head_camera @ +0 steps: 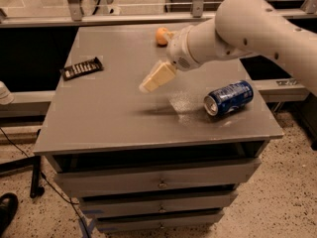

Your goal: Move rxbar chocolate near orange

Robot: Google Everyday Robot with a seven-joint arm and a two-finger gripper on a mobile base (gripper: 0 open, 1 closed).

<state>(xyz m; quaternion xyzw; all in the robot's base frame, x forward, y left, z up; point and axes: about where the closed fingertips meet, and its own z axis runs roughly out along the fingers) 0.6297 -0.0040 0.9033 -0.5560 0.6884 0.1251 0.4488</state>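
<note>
The rxbar chocolate (81, 68), a flat black wrapper with whitish lettering, lies near the left edge of the grey cabinet top (114, 118). The orange (162, 35) sits at the back middle, partly hidden behind my arm. My gripper (147, 84) hangs above the middle of the top, pointing down and left. It is well to the right of the rxbar and in front of the orange. It holds nothing that I can see.
A blue soda can (229, 97) lies on its side at the right of the top. The white arm reaches in from the upper right. Drawers sit below the front edge. A railing runs behind the cabinet.
</note>
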